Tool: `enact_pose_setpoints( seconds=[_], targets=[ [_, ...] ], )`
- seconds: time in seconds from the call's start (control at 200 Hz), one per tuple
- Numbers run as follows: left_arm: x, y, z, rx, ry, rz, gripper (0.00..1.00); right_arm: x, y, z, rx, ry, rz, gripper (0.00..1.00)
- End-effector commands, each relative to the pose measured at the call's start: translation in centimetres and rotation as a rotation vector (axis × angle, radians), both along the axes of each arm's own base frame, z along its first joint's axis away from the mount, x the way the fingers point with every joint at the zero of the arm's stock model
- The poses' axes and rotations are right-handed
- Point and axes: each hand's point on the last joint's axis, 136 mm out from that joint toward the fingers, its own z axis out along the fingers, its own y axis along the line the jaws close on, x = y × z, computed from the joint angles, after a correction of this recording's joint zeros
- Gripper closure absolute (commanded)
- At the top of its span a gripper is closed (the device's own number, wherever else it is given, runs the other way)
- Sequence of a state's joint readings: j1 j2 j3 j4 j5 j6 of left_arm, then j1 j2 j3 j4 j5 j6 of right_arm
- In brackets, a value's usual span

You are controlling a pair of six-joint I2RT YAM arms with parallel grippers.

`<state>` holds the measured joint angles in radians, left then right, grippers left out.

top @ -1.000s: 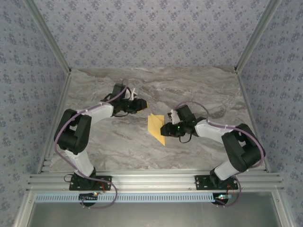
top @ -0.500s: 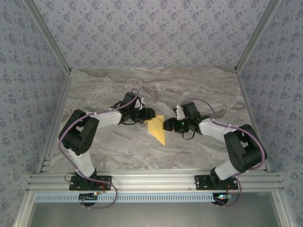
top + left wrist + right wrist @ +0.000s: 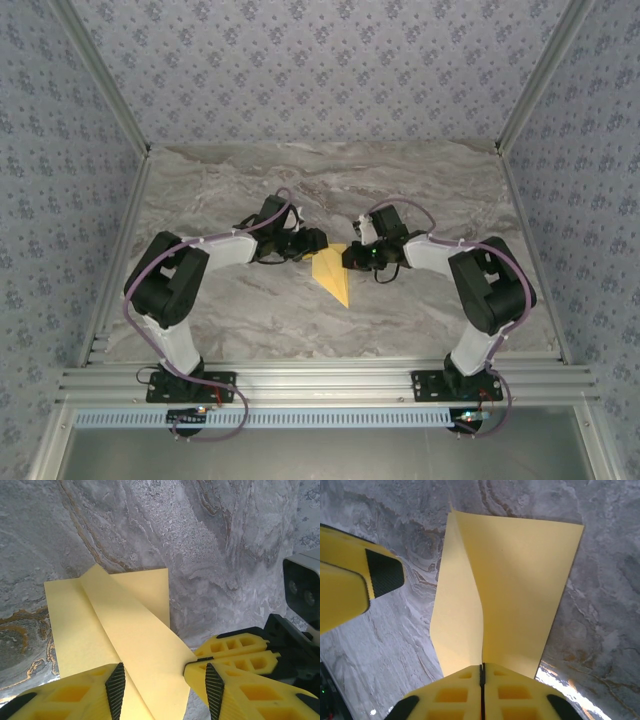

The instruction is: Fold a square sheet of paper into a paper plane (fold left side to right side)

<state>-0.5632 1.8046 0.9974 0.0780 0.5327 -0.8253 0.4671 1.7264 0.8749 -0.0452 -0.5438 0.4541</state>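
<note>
Two grippers at mid-table, tip to tip across one folded sheet.

Plane (image 3: 332, 272): yellow-orange, kite-shaped from above, sharp tip toward the arm bases, wide end toward the far wall. Lies on the marble table (image 3: 450, 190) near its middle, between both grippers. From the left wrist, appears as a flat layer with a long slanted flap across it. From the right wrist, shows a centre crease, with the part left of it curled up off the marble and the part right of it flatter.

Left gripper (image 3: 321, 240): at the plane's far-left corner. Stands roughly half open, with yellow fingers (image 3: 70, 697) either side of the slanted flap and black pads (image 3: 115, 685) turned inward. Clamps nothing. Contact between pads and paper: cannot tell. One finger also visible from the right wrist, at that view's left edge, above bare marble just beside the curled part.

Right gripper (image 3: 348, 258): at the plane's right side, near the left gripper. Closed fully, both fingers pressed flat together with just a thin dark seam between. Pinches the plane at the near end of the crease, right at the fingertips. From the left wrist, seen as a closed yellow pair at the paper's right edge, with its pale camera (image 3: 302, 585) behind.
</note>
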Motion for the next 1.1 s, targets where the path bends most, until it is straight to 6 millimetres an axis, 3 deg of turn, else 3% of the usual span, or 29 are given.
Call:
enact_pose_setpoints(
  seconds=[0.0, 0.27, 0.66, 0.889, 1.099],
  targets=[
    [-0.3, -0.2, 0.3, 0.001, 0.012, -0.004, 0.51, 0.4, -0.2, 0.1, -0.021, -0.013, 0.004, 0.96],
    [-0.4, -1.4, -0.8, 0.01, 0.039, -0.028, 0.5, 0.2, -1.6, 0.1, -0.041, -0.017, -0.021, 0.97],
    [0.1, -3.0, -2.0, -0.001, 0.055, -0.054, 0.53, 0.0, -1.8, 0.1, -0.025, -0.011, -0.023, 0.96],
    [1.1, -3.9, -2.0, -0.02, 0.022, -0.071, 0.69, -0.1, -1.9, 0.5, 0.013, -0.01, -0.033, 0.92],
    [1.8, -4.7, -0.3, -0.061, -0.047, -0.099, 0.96, 0.2, -3.5, 2.3, 0.088, -0.038, -0.083, 0.73]
  ],
)
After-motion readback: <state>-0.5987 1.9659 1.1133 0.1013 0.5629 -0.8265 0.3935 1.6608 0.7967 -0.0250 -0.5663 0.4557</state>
